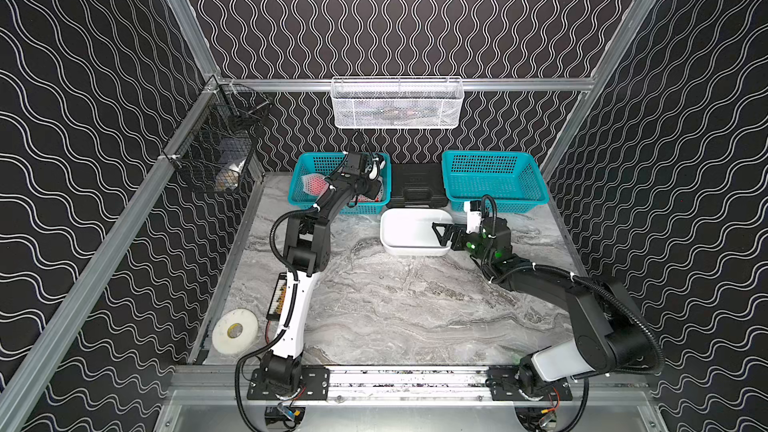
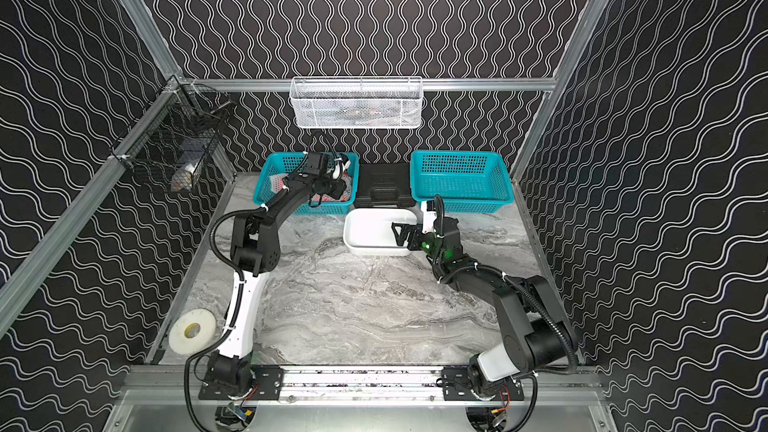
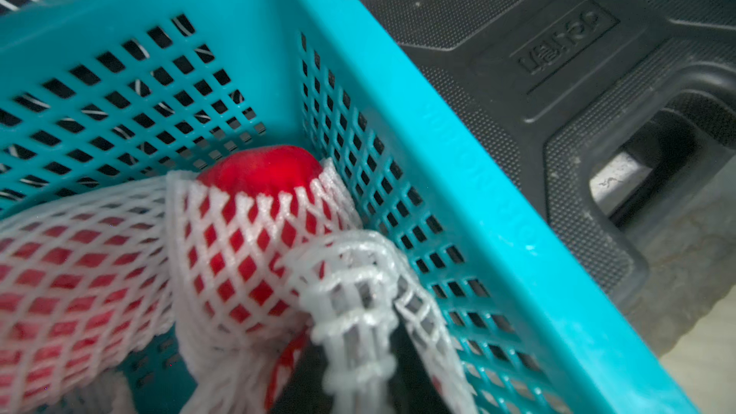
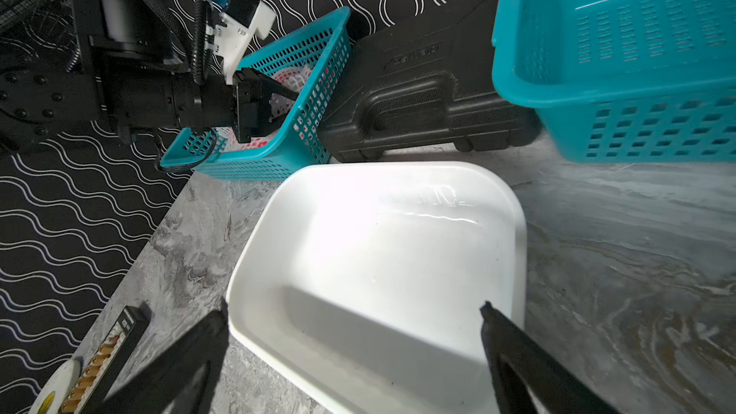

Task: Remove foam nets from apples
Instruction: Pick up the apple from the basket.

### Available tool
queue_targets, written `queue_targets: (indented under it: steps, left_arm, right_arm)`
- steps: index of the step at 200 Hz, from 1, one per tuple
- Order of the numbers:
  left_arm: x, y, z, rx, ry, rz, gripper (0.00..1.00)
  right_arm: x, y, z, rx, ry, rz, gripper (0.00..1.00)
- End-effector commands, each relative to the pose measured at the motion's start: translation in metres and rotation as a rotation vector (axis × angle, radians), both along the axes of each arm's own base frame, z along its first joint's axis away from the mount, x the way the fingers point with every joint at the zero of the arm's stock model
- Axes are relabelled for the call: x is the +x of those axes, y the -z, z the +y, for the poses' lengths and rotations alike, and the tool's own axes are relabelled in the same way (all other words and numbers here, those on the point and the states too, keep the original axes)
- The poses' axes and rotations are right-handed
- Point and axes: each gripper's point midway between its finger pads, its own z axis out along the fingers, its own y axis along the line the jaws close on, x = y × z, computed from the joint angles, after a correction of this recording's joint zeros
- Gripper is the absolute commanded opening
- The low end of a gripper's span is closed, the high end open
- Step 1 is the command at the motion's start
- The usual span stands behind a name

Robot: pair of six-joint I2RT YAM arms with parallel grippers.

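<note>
In both top views the left arm stretches to the far left corner of the surface (image 1: 395, 305), where the left gripper (image 1: 368, 189) dips into the left teal basket (image 1: 296, 184). Netted apples (image 1: 312, 183) show pinkish inside the basket beside the arm. Along the far edge a black case (image 1: 415, 191) lies between that basket and the right teal basket (image 1: 490, 154), and a white tub (image 1: 405, 228) sits just in front of the case. The right gripper (image 1: 439, 231) hangs over the tub's right side. A roll of tape (image 1: 235, 331) lies near the left edge. In the left wrist view a foam net (image 3: 239, 240) wraps a red apple (image 3: 259, 171) whose top pokes bare from the sleeve, pressed into a corner of the basket. A second netted apple (image 3: 59, 272) lies against it. A loose fold of foam net is bunched between the dark fingers (image 3: 412, 376) of the left gripper, which pinches it. In the right wrist view the right gripper's fingers (image 4: 517, 352) stand wide apart above the tub, grasping nothing. The left gripper shows inside its basket amid white netting.
</note>
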Motion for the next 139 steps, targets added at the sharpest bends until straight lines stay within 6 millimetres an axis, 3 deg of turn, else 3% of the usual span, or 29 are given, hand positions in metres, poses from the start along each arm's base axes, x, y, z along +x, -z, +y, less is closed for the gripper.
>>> queue_targets:
  steps: [1, 45, 57, 93, 139]
  left_arm:
    - [-0.023, 0.026, 0.017, 0.071, -0.012, 0.127, 0.19]
    - [-0.024, 0.022, 0.014, 0.053, -0.006, 0.119, 0.11]
    - [-0.023, 0.018, 0.013, 0.045, -0.004, 0.111, 0.00]
    - [-0.021, 0.006, 0.010, 0.020, -0.005, 0.090, 0.00]
    - [-0.023, -0.038, 0.006, -0.056, 0.003, 0.032, 0.00]
  right_arm:
    - [0.004, -0.015, 0.001, 0.029, 0.010, -0.042, 1.00]
    - [0.005, -0.012, -0.001, 0.029, 0.019, -0.036, 1.00]
    - [0.005, -0.012, -0.002, 0.028, 0.023, -0.035, 1.00]
    - [0.005, -0.013, -0.002, 0.028, 0.024, -0.036, 1.00]
    - [0.005, -0.020, -0.004, 0.040, 0.033, -0.048, 1.00]
